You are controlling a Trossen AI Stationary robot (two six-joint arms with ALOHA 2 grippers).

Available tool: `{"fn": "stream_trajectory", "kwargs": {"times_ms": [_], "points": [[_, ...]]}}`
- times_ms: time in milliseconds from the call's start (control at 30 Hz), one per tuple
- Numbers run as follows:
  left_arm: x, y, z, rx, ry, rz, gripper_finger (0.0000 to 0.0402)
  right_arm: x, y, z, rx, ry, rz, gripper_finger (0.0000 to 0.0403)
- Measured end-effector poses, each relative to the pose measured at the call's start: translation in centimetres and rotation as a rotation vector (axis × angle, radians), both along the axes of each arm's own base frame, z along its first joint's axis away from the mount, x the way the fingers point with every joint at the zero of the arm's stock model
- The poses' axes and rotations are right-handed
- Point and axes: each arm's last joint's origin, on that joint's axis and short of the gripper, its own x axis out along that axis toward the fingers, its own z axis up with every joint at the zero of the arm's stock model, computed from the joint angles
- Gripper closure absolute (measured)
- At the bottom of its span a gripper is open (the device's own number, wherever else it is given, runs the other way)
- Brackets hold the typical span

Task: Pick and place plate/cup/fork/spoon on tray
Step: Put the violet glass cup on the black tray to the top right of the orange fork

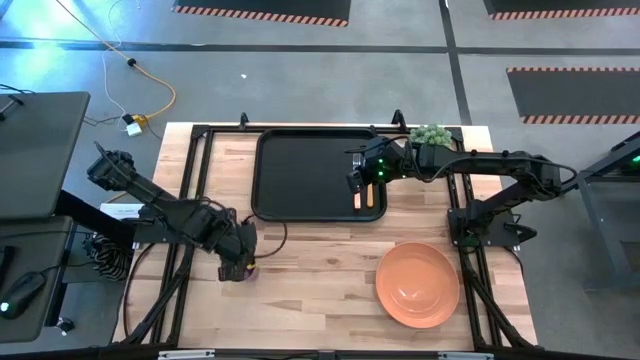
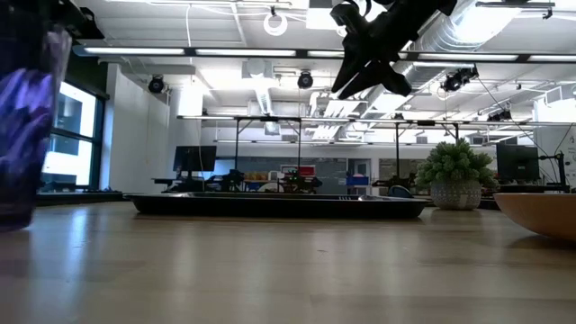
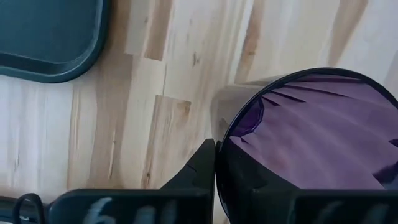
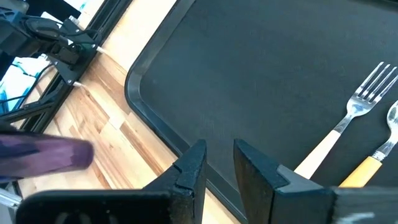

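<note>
gripping the cup (image 3: pixel 311 143), left gripper (image 1: pixel 240 262) sits near table's (image 1: pixel 320 290) front-left. fork (image 4: pixel 348 118) & spoon (image 4: pixel 379 155) lie at tray's (image 1: pixel 300 170) right edge, right gripper (image 4: pixel 217 168) above, fingers slightly apart. plate (image 1: pixel 417 284) front-right.

No readable text

You find no legible words, labels, brands, numbers or signs on anything in these four views.

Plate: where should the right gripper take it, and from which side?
Likely the raised rim nearest the tray, from above, one finger inside, one outside. The plate lies flat and empty, too wide to span, and the right gripper hovers over the tray on that side.
</note>
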Motion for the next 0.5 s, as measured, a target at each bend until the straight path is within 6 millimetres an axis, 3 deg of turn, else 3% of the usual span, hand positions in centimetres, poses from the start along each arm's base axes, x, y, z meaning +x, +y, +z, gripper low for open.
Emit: {"fn": "stream_trajectory", "kwargs": {"times_ms": [500], "points": [[-0.7,7.4,3.2,-0.046,-0.167,0.259,0.0399,0.4,0.0,0.4,0.011,-0.060,0.015,0.0332]]}}
